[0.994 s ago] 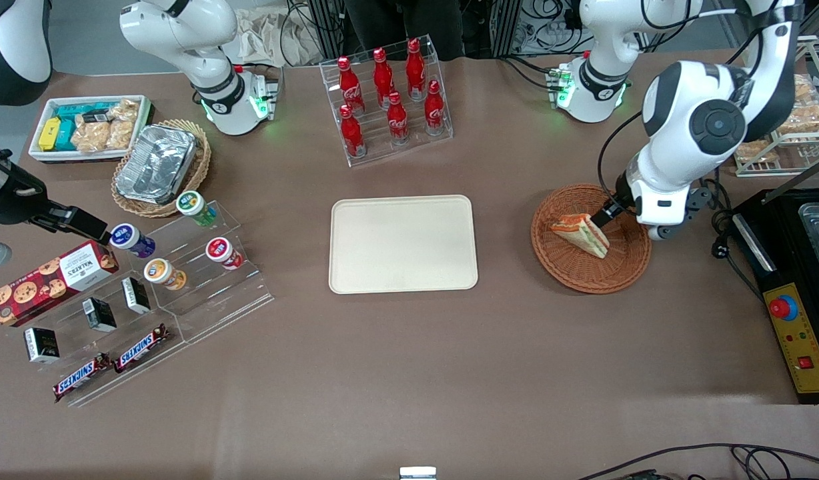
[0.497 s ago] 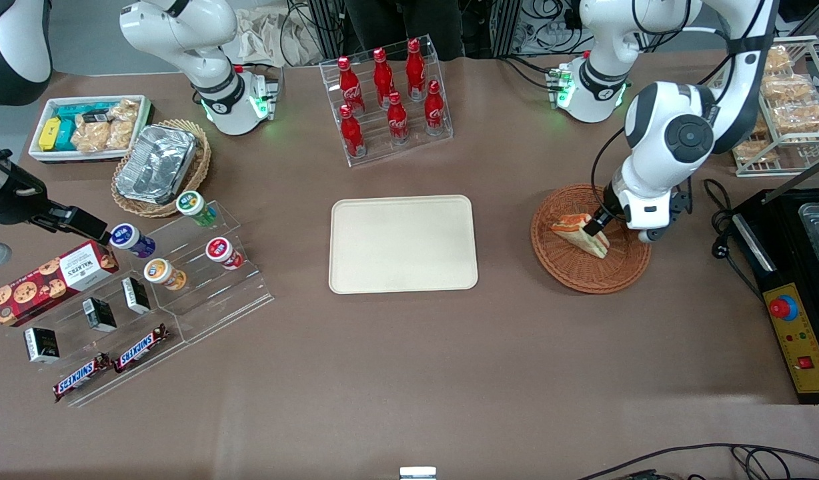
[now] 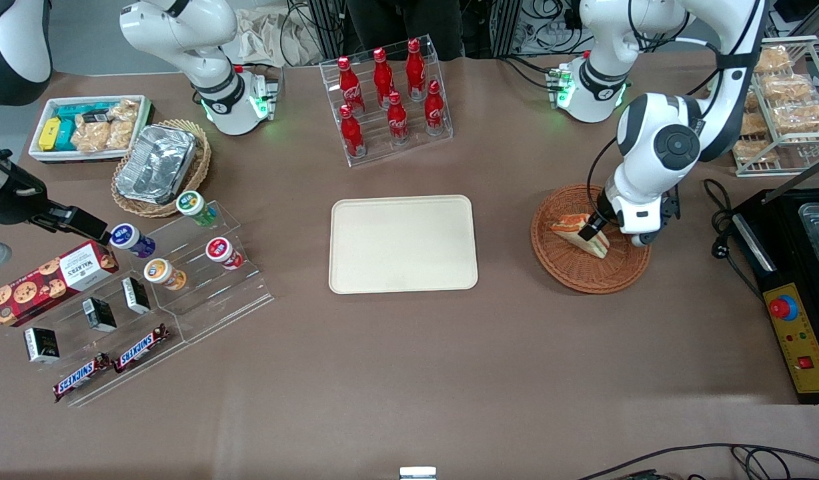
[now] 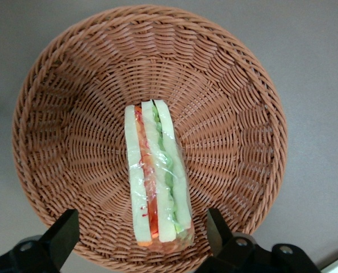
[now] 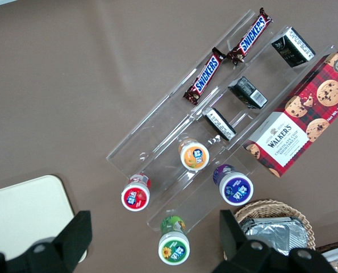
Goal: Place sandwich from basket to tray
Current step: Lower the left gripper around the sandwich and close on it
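Reddish-brown wicker forms the basket (image 3: 589, 240), which sits on the brown table toward the working arm's end, well apart from the cream-beige tray (image 3: 403, 243) at the table's middle. The sandwich (image 4: 156, 176) lies inside the basket, near its centre, wrapped in clear film, with its layered edge of white bread, red, orange and green filling turned up toward the wrist camera. The gripper (image 3: 593, 230) hangs well above the basket, directly above the sandwich. Its two dark fingers (image 4: 62, 236) are spread wide, one on each side of the wedge's broad end, with woven basket floor showing between each finger and the bread; nothing is grasped. The sandwich rests on the basket's bottom and touches neither finger. The tray lies flat and bare. Farther from the front camera than the tray stands a clear stepped rack of red cola bottles (image 3: 386, 93). Toward the parked arm's end a clear stand carries small round tubs (image 3: 176, 243) and chocolate bars (image 3: 109, 363).
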